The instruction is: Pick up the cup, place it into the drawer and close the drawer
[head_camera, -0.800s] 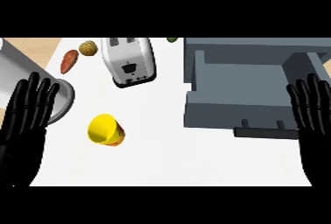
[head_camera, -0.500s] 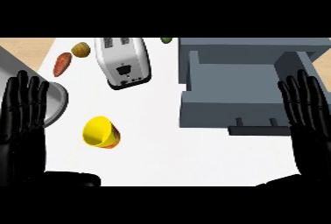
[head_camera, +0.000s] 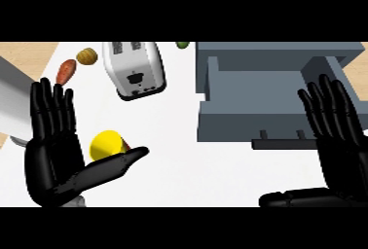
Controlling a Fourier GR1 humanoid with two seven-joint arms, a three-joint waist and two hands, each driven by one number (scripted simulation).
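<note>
Yellow cup [head_camera: 106,145] standing upright, reddish base.

White counter [head_camera: 187,180] w/ yellow cup [head_camera: 106,144], toaster [head_camera: 134,68], veg, grey drawer [head_camera: 269,97].

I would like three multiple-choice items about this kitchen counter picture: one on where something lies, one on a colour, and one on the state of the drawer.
1. Where is the cup relative to the robot's left hand?
A. beside its thumb
B. inside the drawer
C. on top of the toaster

2. What colour is the cup?
A. blue
B. yellow
C. white

3. How is the grey drawer now?
A. closed
B. pulled open
C. removed from the counter

Answers:
1 A: the yellow cup stands on the white counter just by the thumb of the open black left hand.
2 B: its body is bright yellow.
3 B: the grey drawer sticks out, its box showing, next to the open right hand.
</note>
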